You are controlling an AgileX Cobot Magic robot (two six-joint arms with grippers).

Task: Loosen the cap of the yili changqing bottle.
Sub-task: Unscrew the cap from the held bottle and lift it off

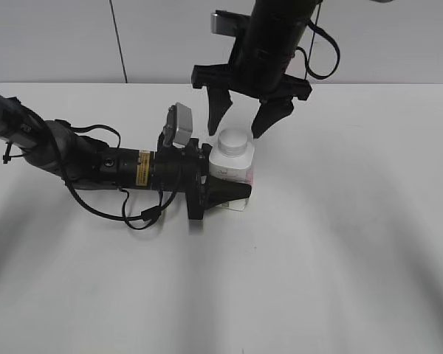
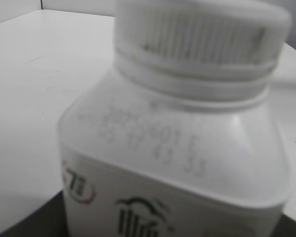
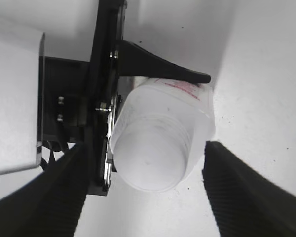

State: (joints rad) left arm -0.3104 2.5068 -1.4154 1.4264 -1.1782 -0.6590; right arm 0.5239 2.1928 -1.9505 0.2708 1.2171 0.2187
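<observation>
The yili changqing bottle (image 1: 232, 171) stands upright on the white table, a squarish white bottle with pink print. Its round white ribbed cap (image 1: 234, 141) is on the neck. My left gripper (image 1: 232, 188) reaches in from the left and is shut on the bottle's body. In the left wrist view the bottle (image 2: 177, 163) fills the frame, with the cap (image 2: 197, 34) at the top. My right gripper (image 1: 241, 118) hangs open just above and behind the cap, one finger on each side. The right wrist view looks down on the cap (image 3: 150, 155) and the bottle (image 3: 187, 106) between my open fingers (image 3: 143, 192).
The white table (image 1: 340, 243) spreads all round the bottle. The left arm with its cables (image 1: 81, 162) lies low across the left half. A pale wall (image 1: 59, 37) stands behind the table's far edge.
</observation>
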